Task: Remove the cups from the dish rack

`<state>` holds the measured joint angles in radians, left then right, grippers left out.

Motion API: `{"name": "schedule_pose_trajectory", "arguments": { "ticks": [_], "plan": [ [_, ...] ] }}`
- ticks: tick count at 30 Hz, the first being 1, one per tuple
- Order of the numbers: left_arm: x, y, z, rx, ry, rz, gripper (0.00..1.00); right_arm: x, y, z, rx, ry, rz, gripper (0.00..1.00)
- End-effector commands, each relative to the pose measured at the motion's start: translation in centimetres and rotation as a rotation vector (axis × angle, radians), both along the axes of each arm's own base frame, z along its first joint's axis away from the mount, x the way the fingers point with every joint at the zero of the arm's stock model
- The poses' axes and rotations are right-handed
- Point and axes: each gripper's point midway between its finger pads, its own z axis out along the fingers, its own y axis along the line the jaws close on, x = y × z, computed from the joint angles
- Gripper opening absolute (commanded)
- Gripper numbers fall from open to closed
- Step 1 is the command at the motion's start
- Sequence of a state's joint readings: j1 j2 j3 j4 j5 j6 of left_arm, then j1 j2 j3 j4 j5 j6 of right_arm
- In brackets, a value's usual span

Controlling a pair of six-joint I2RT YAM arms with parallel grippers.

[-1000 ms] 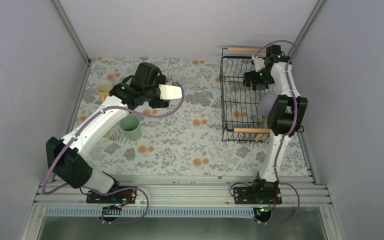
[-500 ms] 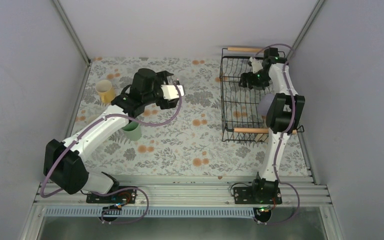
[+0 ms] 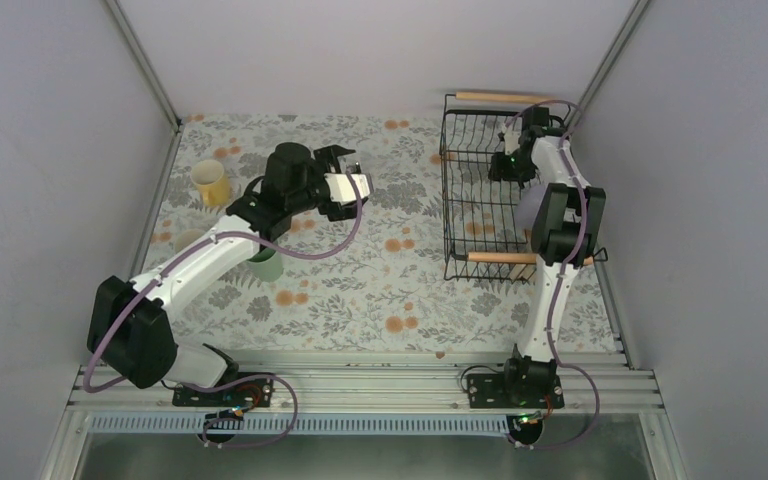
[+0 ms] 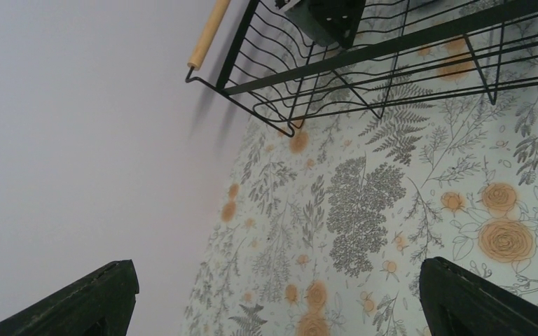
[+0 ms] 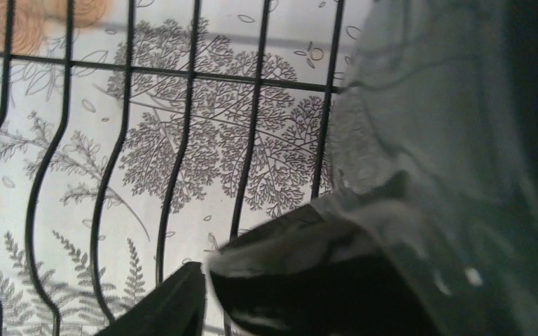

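Pale grey walls close in a desk (image 3: pixel 380 300) covered with a cloth of grey ferns and orange blossoms. At its far right stands the rectangular black wire dish rack (image 3: pixel 447 200) with light wooden rod handles (image 3: pixel 500 258). On the left, outside the rack, a glossy yellow mug (image 3: pixel 208 183) sits toward the far edge. A mint green mug (image 3: pixel 268 266) sits nearer, half hidden under the left arm.

The step in hand looks like the pick of another cup. The right arm reaches down into the far right part of the rack, and the right end effector (image 3: pixel 505 168) is set against a dark green glossy mug (image 5: pixel 427 154) resting on the rack's floor wires. One finger (image 5: pixel 175 301) lies just beside the mug's rim; the other is hidden, so I cannot tell whether the mug is clamped. The left end effector (image 4: pixel 278 269) hangs over the middle of the desk with its fingers wide apart and nothing between them.

The next move probably calls for a firm hold on the mug's wall, then a straight lift clear of the wires and handles before carrying it left.

Only the overhead view gives the layout and the unloaded mugs, but the arm hides the dark mug there. A lavender rounded shape (image 3: pixel 528 210) by the right elbow may be another cup. Both wrist views show the mug itself. The left wrist view shows the rack's corner from above.
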<state>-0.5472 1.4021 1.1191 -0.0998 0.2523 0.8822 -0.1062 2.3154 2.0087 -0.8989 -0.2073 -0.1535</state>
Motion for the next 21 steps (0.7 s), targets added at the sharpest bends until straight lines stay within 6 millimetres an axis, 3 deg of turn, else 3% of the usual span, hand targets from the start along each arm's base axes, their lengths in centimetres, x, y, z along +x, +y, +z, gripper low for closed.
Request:
{"name": "schedule_pose_trajectory", "arguments": {
  "ticks": [1, 6, 10, 16, 21],
  "plan": [
    [-0.6, -0.7, 0.0, -0.042, -0.005, -0.04, 1.0, 2.0, -1.0, 2.7, -0.033, -0.137, -0.053, 0.44],
    [-0.9, -0.5, -0.6, -0.038, -0.001, -0.045, 1.0, 1.8, -1.0, 4.5, -0.034, -0.166, -0.061, 0.48],
    [-1.3, -0.4, -0.5, -0.039, -0.008, -0.048, 1.0, 1.6, -1.0, 5.4, -0.036, -0.153, -0.062, 0.6],
    [-1.7, 0.1, -0.1, -0.034, -0.023, -0.041, 1.0, 0.5, 0.4, 7.4, -0.009, -0.159, -0.03, 0.64],
    [-2.0, 0.3, 0.4, -0.048, -0.027, -0.039, 1.0, 1.1, 0.3, 7.6, -0.011, -0.182, -0.033, 0.62]
  ]
}}
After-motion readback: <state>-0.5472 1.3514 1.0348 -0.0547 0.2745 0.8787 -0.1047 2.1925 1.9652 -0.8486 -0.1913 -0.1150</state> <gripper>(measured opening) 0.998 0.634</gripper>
